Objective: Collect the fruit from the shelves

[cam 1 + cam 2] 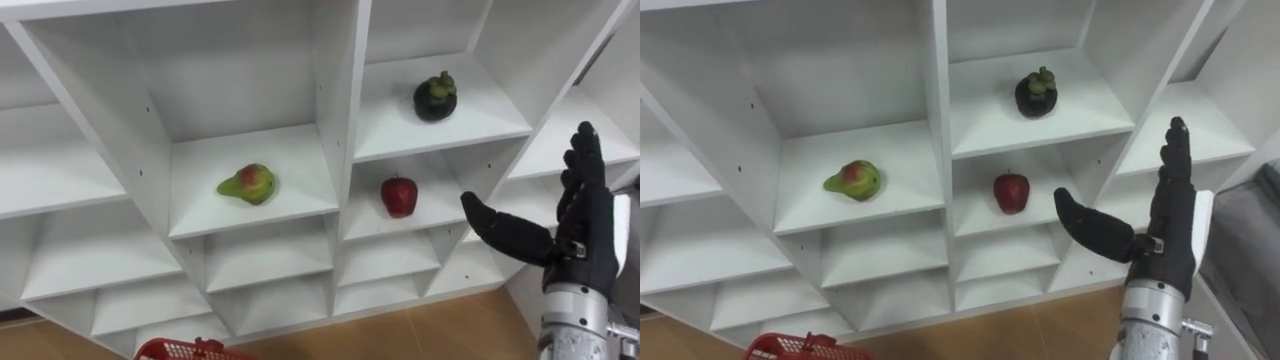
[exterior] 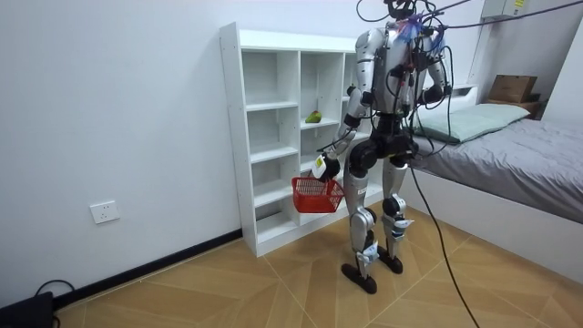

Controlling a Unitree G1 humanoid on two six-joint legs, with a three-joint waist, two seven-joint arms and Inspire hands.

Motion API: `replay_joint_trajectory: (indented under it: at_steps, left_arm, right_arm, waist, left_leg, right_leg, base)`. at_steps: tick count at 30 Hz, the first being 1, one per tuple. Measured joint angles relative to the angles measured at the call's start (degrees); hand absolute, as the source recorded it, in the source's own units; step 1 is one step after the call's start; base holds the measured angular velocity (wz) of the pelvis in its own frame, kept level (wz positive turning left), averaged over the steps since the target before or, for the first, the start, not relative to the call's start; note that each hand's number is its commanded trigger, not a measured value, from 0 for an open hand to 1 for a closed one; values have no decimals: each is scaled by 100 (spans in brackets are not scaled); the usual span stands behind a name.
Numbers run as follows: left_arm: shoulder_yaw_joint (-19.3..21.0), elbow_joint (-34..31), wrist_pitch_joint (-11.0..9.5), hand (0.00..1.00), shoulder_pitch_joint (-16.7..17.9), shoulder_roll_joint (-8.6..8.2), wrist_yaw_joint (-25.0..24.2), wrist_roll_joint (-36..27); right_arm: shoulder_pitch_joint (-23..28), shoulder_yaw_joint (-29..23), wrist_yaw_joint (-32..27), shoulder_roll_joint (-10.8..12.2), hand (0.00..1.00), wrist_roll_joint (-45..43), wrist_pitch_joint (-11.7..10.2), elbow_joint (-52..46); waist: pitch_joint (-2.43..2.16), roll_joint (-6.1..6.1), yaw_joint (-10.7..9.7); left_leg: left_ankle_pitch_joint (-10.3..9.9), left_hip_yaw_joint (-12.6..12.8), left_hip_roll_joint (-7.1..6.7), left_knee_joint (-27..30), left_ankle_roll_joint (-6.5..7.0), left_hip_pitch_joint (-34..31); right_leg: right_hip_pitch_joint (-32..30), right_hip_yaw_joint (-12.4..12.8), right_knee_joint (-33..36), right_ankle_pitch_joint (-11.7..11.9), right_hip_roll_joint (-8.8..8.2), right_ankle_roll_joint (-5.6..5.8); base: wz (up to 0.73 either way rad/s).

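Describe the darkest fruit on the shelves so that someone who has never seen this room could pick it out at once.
Start at the white shelf unit and its tall divider between the fruits. In the compartment right of it, above the red apple, sits the mangosteen. It is round and nearly black, unlike the greenish pear.

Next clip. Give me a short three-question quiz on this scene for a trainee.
1. True or false: the right hand is open and holds nothing.
2. Which fruit sits on the highest shelf? A pear, B mangosteen, C apple.
3. Fill in: the left hand carries a red ____.
Key: 1 true; 2 B; 3 basket.
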Motion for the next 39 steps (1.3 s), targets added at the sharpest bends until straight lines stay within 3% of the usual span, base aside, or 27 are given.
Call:
replay_joint_trajectory:
  at_steps: [6,14,24,29,39]
  left_arm:
    - [-70,-16,0,100,-39,57,-85,4]
    - [-167,-129,2,100,-67,96,-130,28]
    - [-231,-48,53,100,-71,224,-169,25]
    - [-238,-19,142,100,-114,222,-166,76]
    - [-236,-34,267,100,-143,222,-176,72]
  right_arm:
    - [-185,53,-207,-194,0,-7,-57,-138]
    - [-306,53,-210,-234,0,-8,-68,-138]
    - [-687,60,-198,-362,0,-6,-67,-122]
    - [-906,61,-186,-402,0,-178,-65,-73]
    - [-1142,48,47,-404,0,-244,12,405]
  waist:
    - [0,-3,30]
    - [17,17,112]
    - [34,-25,150]
    - [75,-69,182]
    - [67,-159,252]
  left_leg:
    - [0,20,0,2,0,-27]
    - [0,6,2,9,0,-37]
    - [1,-153,1,36,-2,-54]
    - [2,-186,-1,35,-3,-13]
    - [7,-285,-39,45,4,-25]
  right_leg:
    - [10,-7,0,2,-3,-2]
    - [50,-18,-13,2,-4,-2]
    - [151,-165,-96,4,-22,-3]
    - [194,-234,-117,2,-32,-3]
    - [226,-398,-111,-4,-94,6]
  base:
    - [0]
    - [0]
    - [9]
    - [5]
    - [5]
